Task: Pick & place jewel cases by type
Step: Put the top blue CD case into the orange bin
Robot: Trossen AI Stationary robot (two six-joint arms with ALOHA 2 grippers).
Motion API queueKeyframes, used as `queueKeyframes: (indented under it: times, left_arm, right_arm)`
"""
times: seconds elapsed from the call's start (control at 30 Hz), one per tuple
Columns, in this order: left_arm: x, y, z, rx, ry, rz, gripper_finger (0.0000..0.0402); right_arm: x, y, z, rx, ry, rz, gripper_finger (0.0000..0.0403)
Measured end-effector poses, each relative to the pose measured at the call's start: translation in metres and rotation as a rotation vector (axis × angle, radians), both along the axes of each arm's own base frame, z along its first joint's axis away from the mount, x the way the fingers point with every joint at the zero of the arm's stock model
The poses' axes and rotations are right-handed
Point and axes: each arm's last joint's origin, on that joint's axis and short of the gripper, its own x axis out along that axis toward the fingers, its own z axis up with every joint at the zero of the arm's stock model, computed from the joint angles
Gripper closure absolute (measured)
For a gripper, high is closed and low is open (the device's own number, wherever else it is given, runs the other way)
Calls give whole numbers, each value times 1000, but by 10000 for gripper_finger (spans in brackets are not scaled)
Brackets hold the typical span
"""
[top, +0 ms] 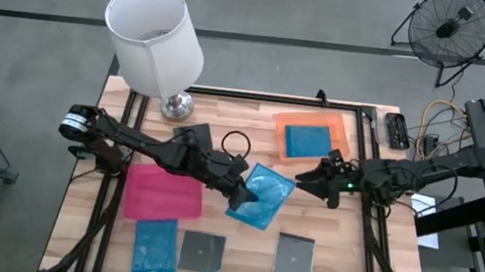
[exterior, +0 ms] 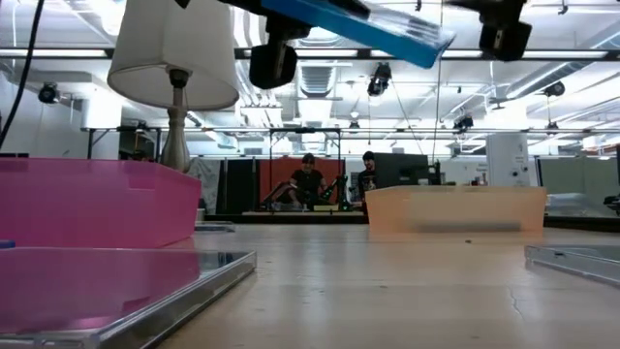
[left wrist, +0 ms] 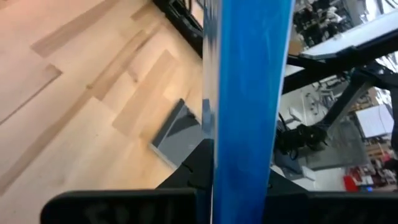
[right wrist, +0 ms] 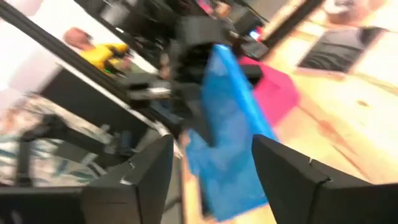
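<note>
Left gripper [top: 238, 193] clamped on one edge of a translucent blue jewel case [top: 262, 196], holding it tilted in the air above mid-table, between the pink tray [top: 162, 193] and the orange tray [top: 313, 137]. Right gripper [top: 318, 179] just beside the case's far corner, fingers parted and off it. A second blue case [top: 307, 142] lies in the orange tray; another blue [top: 155, 248] and two dark cases [top: 202, 251] lie flat along the front edge.

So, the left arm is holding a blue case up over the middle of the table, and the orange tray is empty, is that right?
Not quite: the orange tray is not empty; the high view shows a blue case lying in it. The rest holds: the left gripper holds another blue case up over the middle of the table.
</note>
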Motion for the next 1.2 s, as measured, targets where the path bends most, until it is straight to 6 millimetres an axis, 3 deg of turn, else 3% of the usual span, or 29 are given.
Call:
queueKeyframes:
  times: [0.57,1.0,1.2]
  left_arm:
    - [3,-8,13,-10,-113,-50,390]
    - [5,-7,26,22,-162,-27,390]
    - [5,-7,26,23,-163,-28,390]
  right_arm:
    - [20,-6,7,-70,51,2,166]
    - [25,-3,5,-27,63,74,185]
    - [24,-3,5,-30,60,75,226]
